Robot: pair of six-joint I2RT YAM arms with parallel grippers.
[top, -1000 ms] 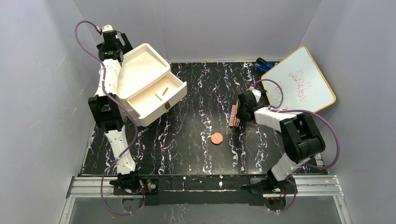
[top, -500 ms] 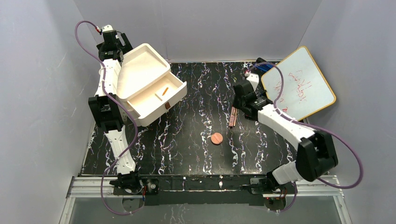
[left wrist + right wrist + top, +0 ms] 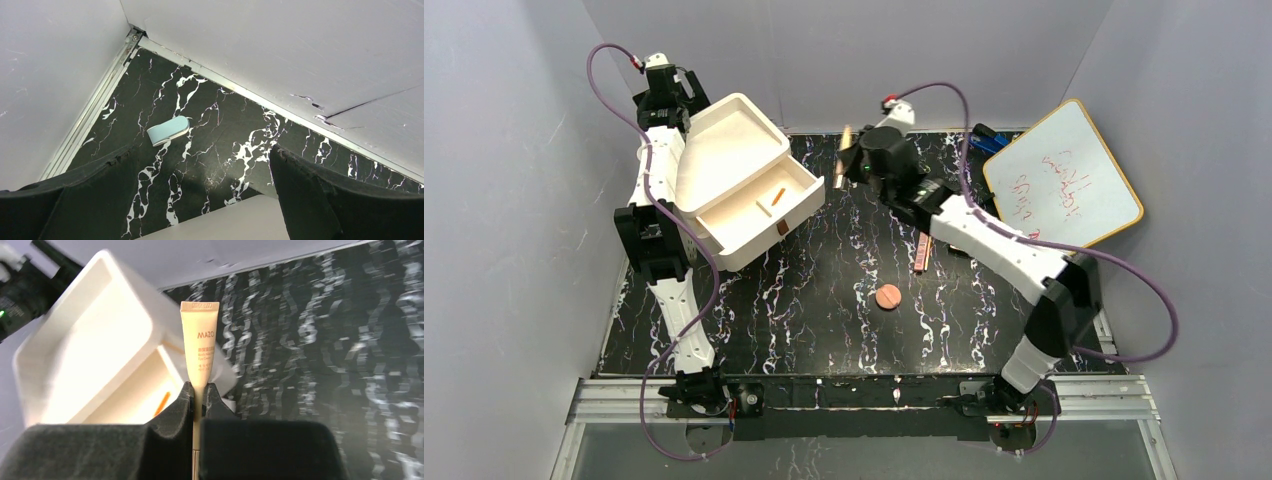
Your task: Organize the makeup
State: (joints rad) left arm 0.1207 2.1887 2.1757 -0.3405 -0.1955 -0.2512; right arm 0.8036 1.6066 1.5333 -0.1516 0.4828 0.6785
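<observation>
My right gripper (image 3: pixel 199 387) is shut on a slim cream tube (image 3: pixel 200 342) printed MAZO, which sticks up past the fingertips. In the top view the right gripper (image 3: pixel 844 163) hangs in the air just right of the open drawer (image 3: pixel 746 215) of the white box (image 3: pixel 724 140). An orange stick (image 3: pixel 777 193) lies in that drawer. On the table lie a round copper disc (image 3: pixel 888 296) and a pink-brown striped palette (image 3: pixel 921 250) on its edge. My left gripper (image 3: pixel 200 150) is open and empty behind the box, at the back left corner (image 3: pixel 669 100).
A whiteboard (image 3: pixel 1064 180) with red writing leans at the back right, a blue object (image 3: pixel 986 138) beside it. A small pale blue piece (image 3: pixel 168 130) lies on the table behind the box, near the left wall. The black marble table (image 3: pixel 824 330) ends at a metal rail in front.
The right arm has lifted the cream tube from beside the palette and swung up and to the back left, toward the open drawer. The left arm has not moved.
</observation>
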